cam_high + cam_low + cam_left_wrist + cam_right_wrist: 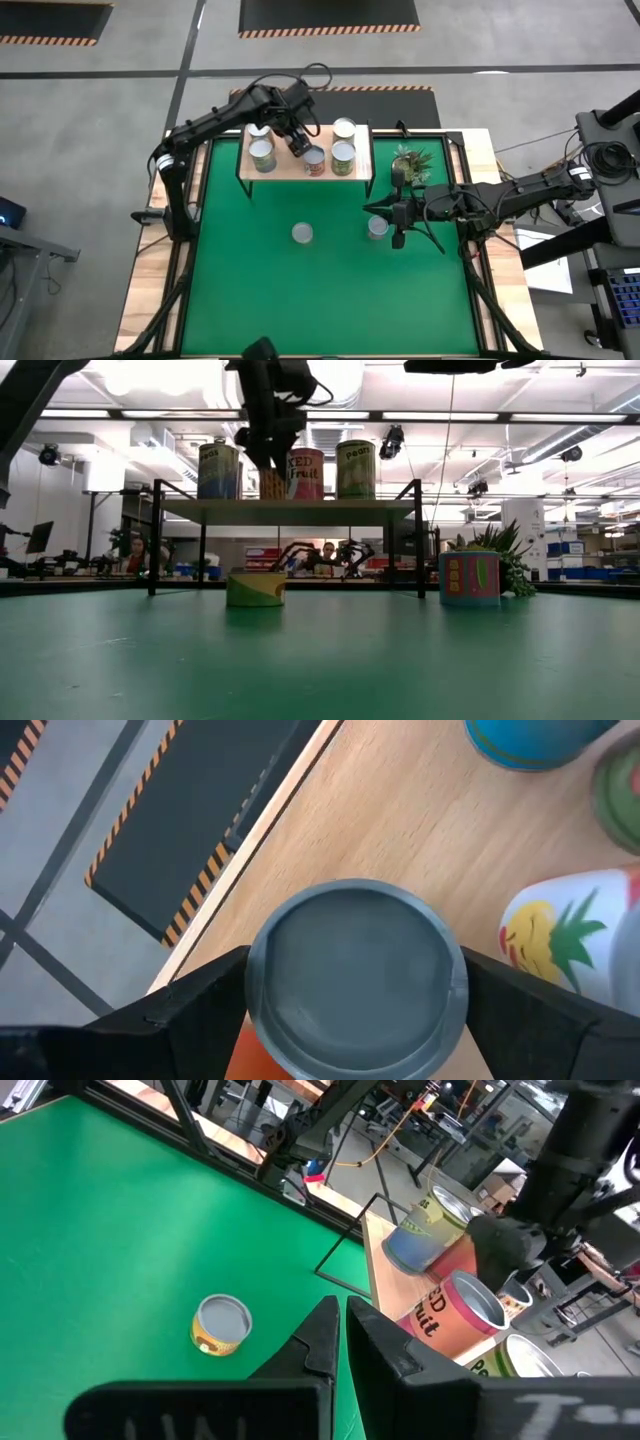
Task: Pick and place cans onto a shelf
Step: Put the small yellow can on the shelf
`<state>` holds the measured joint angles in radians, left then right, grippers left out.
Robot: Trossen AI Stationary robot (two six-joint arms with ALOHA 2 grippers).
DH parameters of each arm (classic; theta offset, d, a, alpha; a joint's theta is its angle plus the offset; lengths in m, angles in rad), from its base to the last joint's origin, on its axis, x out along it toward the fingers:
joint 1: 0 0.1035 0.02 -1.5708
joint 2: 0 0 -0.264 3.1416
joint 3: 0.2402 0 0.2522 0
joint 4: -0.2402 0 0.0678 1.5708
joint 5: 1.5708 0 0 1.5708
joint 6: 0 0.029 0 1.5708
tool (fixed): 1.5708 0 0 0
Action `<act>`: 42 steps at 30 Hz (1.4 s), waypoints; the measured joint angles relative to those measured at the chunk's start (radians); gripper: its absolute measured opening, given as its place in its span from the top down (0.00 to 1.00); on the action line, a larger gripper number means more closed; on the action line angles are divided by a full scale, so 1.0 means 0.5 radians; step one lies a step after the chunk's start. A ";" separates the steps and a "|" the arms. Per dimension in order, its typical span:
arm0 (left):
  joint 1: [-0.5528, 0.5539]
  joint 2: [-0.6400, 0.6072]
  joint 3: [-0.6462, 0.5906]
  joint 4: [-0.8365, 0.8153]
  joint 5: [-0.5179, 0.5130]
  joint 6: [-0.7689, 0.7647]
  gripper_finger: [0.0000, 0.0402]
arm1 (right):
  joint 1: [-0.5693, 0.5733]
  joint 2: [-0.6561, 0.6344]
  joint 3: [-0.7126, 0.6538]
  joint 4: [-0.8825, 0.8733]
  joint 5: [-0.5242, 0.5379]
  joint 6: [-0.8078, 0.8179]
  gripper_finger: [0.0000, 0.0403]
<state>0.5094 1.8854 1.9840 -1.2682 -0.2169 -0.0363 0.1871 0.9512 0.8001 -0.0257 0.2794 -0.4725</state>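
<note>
The light-wood shelf (290, 172) stands at the table's far side with several cans on its board, among them a blue-and-yellow can (218, 470), a red can (306, 473) and a green can (355, 469). My left gripper (298, 143) reaches down over the shelf and is shut on an orange can (355, 980) between the blue-and-yellow and red cans. A yellow can (302, 233) and a blue-and-pink can (377, 228) stand on the green table. My right gripper (345, 1330) is shut and empty, just right of the blue-and-pink can. My left gripper pinches the orange can's round side wall (255, 990) just below its silver top, one finger (200, 995) on each side. The fingers come from above, pointing down. The can stands upright with its base at the shelf board (270, 495); whether it rests there I cannot tell.
A small potted plant (412, 163) stands right of the shelf, near my right arm. The shelf's thin black legs (154, 540) stand on the green table. People and other robot arms show beyond the table's far edge in the low view.
</note>
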 joint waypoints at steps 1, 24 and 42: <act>-0.001 0.000 0.024 -0.021 0.000 -0.005 0.21 | 0.000 0.000 0.000 0.000 0.000 0.000 0.97; -0.034 -0.001 0.147 -0.073 -0.016 0.032 0.23 | 0.000 0.000 0.000 -0.001 0.001 0.000 0.97; -0.047 0.000 -0.060 -0.068 0.076 0.155 0.94 | 0.000 0.000 0.000 0.000 0.001 0.000 0.97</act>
<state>0.4858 1.8854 1.9540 -1.3024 -0.1791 0.0414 0.1871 0.9512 0.8001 -0.0257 0.2798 -0.4725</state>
